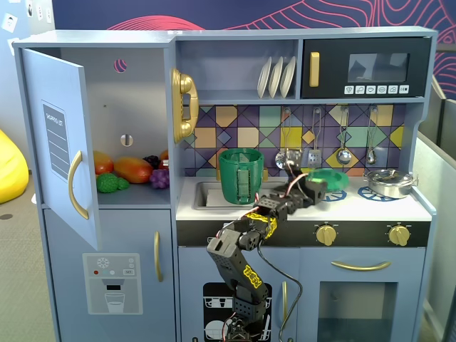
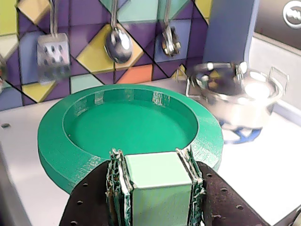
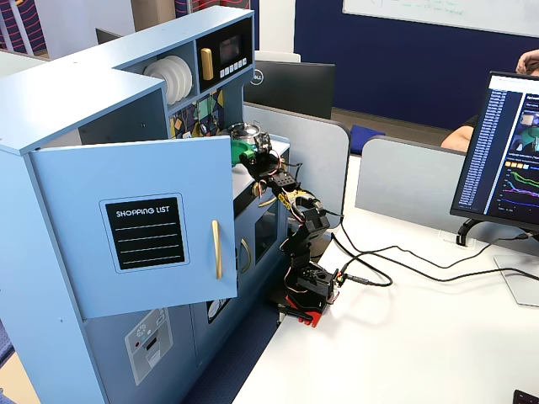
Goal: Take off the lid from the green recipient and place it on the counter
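"SHOPPING LIST" in white on the black label (image 3: 144, 233) of the open cupboard door (image 3: 135, 227).

silver pan (image 1: 388, 183), hanging spoon (image 2: 117, 43)

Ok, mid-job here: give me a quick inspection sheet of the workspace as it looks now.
Surface: counter pale, bare patch beside the burners.
Job's things: green recipient open-topped by the sink; lid off it, held by its knob.
Clutter: silver pan on a burner; toy food in the cupboard.
Grippers: gripper, jaws shut on the knob.
Cables: black leads trail across the desk.
Surroundings: monitor, hanging utensils.
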Controlling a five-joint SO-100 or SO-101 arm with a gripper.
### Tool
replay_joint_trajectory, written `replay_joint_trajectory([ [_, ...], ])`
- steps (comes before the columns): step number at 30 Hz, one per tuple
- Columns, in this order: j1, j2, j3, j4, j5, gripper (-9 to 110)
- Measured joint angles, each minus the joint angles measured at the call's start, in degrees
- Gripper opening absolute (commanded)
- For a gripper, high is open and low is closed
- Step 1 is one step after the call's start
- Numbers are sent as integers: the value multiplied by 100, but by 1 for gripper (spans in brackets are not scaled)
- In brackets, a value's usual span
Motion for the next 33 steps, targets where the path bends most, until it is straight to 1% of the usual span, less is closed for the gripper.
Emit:
replay_joint_trajectory([
  [9, 88, -650, 176, -659, 0, 0],
  [18, 79, -677, 659, -1055, 0, 0],
  [20, 79, -668, 773, -1195, 9, 4],
  [23, 79, -668, 914, -1362, 35, 21],
  [25, 132, -668, 914, -1310, 176, 27],
  [29, 53, -668, 923, -1266, 290, 31],
  [33, -70, -677, 475, -1011, 369, 31],
])
